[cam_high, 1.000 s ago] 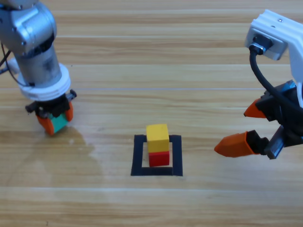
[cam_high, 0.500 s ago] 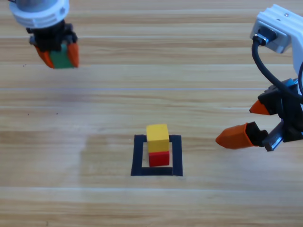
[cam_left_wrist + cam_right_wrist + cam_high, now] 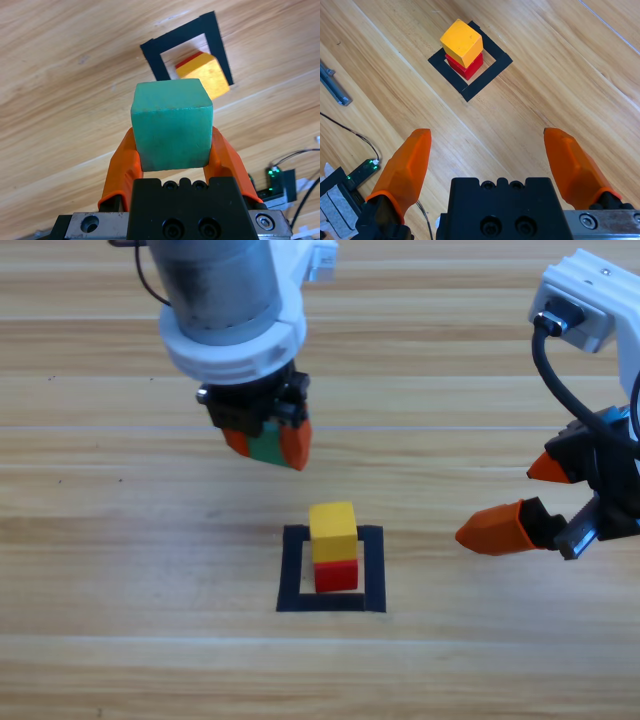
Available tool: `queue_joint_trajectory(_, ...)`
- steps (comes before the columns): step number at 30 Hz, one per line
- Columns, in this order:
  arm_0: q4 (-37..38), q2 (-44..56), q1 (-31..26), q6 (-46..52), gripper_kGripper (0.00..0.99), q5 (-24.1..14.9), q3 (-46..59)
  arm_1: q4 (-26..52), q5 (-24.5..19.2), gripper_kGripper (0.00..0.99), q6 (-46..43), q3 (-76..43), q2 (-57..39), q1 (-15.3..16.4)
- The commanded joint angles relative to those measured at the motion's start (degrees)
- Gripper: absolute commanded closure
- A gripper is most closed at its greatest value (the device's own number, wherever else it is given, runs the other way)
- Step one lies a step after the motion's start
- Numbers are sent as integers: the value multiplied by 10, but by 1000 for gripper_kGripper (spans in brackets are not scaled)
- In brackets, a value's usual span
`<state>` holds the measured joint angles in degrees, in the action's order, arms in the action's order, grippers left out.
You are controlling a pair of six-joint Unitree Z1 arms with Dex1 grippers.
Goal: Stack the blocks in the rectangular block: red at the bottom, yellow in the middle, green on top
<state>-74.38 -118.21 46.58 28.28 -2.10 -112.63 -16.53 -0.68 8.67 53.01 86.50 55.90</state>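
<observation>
The left gripper is clamping the green cube between both jaws and is hanging in the air above the tabletop, just up-picture and left of the tape square in the high view. Beyond it, the yellow cube is sitting on the red cube inside that square. Off to the right, the right gripper is waiting with jaws spread wide, holding nothing.
</observation>
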Motion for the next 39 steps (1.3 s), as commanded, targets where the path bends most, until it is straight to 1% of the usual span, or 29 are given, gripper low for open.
queue_joint_trajectory(1,-3,-3,33,64,990,-1,-8,12,-2,1,1,-13,-3,-16)
queue_joint_trajectory(7,-9,-6,54,182,990,-20,0,12,-1,1,-1,-13,-2,-16)
queue_joint_trajectory(10,-14,-25,68,244,990,-29,-6,12,-1,1,-2,-13,-2,-16)
queue_joint_trajectory(15,-18,-61,93,292,990,-40,-34,12,-1,1,-2,-13,-2,-16)
queue_joint_trajectory(24,-23,-99,99,300,990,-43,-63,12,-1,1,-2,-14,-2,-16)
queue_joint_trajectory(31,-23,-111,96,278,990,-46,-66,12,-1,1,-2,-14,-2,-16)
queue_joint_trajectory(39,-23,-117,71,263,990,-40,-66,12,0,1,-2,-14,-1,-16)
